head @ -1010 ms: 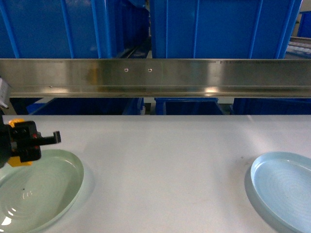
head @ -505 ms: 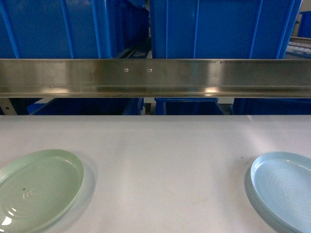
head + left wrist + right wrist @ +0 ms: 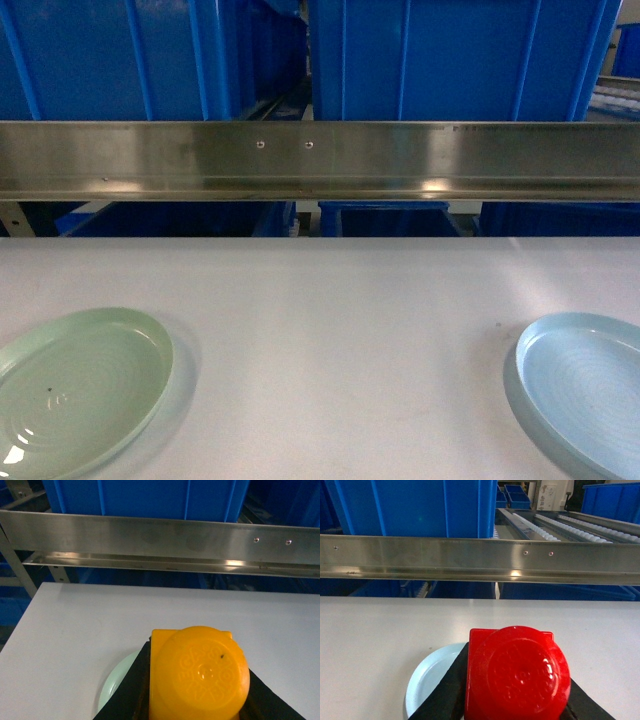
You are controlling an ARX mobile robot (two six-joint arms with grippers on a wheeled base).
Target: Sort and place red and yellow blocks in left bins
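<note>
In the left wrist view, my left gripper [image 3: 200, 697] is shut on the orange-yellow block [image 3: 197, 672], whose round stud faces the camera between the black fingers [image 3: 132, 695]. It hangs above the near edge of a pale green plate [image 3: 117, 682]. In the right wrist view, my right gripper [image 3: 516, 700] is shut on the red block [image 3: 517, 675], held over a pale blue plate [image 3: 430, 680]. Neither gripper shows in the head view. Large blue bins [image 3: 100, 55] stand on the rack behind the table, on the left and in the middle [image 3: 460, 55].
A steel rail [image 3: 320, 160] runs across in front of the bins, above the white table's far edge [image 3: 320, 290]. The green plate [image 3: 80, 390] lies near left and the blue plate [image 3: 585, 385] near right. More blue crates sit below the rail. A roller conveyor [image 3: 580, 522] runs at far right.
Two seconds ago my left gripper with the yellow block showed at the head view's left edge over the green plate. It has since moved out of that view.
</note>
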